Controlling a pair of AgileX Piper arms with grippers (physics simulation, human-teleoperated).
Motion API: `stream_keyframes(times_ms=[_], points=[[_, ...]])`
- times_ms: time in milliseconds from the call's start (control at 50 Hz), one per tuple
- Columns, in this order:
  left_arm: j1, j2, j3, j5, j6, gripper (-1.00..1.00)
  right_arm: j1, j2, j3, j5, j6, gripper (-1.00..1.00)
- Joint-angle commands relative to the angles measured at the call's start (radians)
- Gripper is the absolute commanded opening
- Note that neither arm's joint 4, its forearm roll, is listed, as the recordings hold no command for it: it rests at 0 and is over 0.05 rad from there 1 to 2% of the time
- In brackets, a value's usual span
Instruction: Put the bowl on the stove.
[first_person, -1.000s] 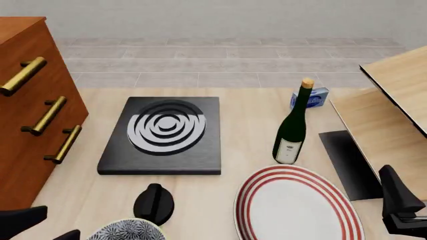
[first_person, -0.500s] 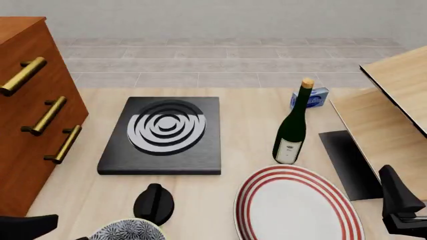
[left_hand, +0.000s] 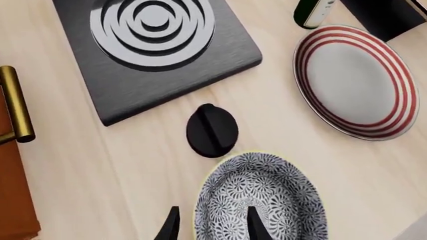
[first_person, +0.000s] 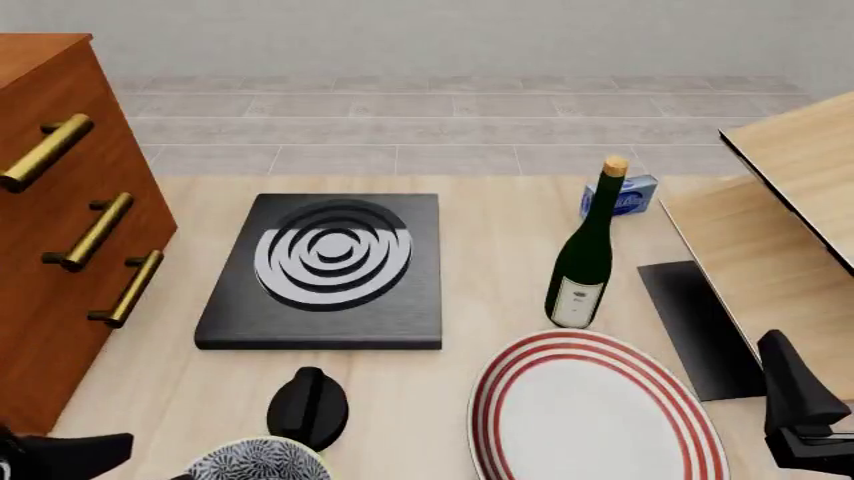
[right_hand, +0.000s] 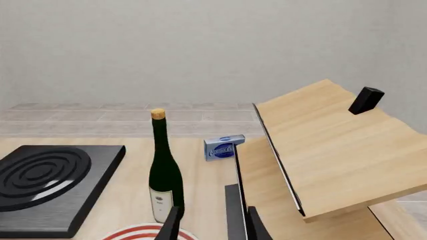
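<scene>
**Left tool spread over the rim of the bowl**

The bowl (left_hand: 260, 197) sits on the counter (left_hand: 120, 165) at the near edge, to the left of the middle, and it is upright. In the left wrist view the left tool (left_hand: 210, 225) is over it with its two dark fingers (left_hand: 168, 227) apart. One finger is outside the pale rim and the other shows over the patterned inside, so the rim lies between them. Whether the fingers touch the bowl I cannot tell. The tool holds nothing.

The stove (first_person: 324, 270) lies farther back on the counter, well apart from the bowl. Between the two, just beside the far rim of the bowl, stands a small black knob (left_hand: 211, 131). In the front view only the upper part of the bowl (first_person: 254, 462) shows at the bottom edge, with the knob (first_person: 308, 404) just behind it.

The right tool (right_hand: 210, 222) is at the right side of the counter, far from the bowl. Its fingers are apart and there is nothing between them.

Counting what I see: one bowl, one stove, one knob, one white plate with red rings (first_person: 594, 410), one dark wine bottle (first_person: 585, 255) behind the plate, and one small blue box (first_person: 622, 195) behind the bottle. At the left stands a brown drawer cabinet (first_person: 60, 220) with three brass handles (first_person: 91, 232). At the right there are slanted wooden boards (right_hand: 327, 150), and one small black block (right_hand: 365, 100) rests on the upper one.
</scene>
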Motion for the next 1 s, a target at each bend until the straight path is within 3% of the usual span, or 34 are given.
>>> stream_keyframes(times_ms=[20,1000], points=[[0.019,0.018,0.038,-0.046,0.023,1.00,0.000,0.000,0.000,0.000,0.000,1.00],[0.061,0.092,0.155,-0.207,0.088,1.00,0.000,0.000,0.000,0.000,0.000,1.00]])
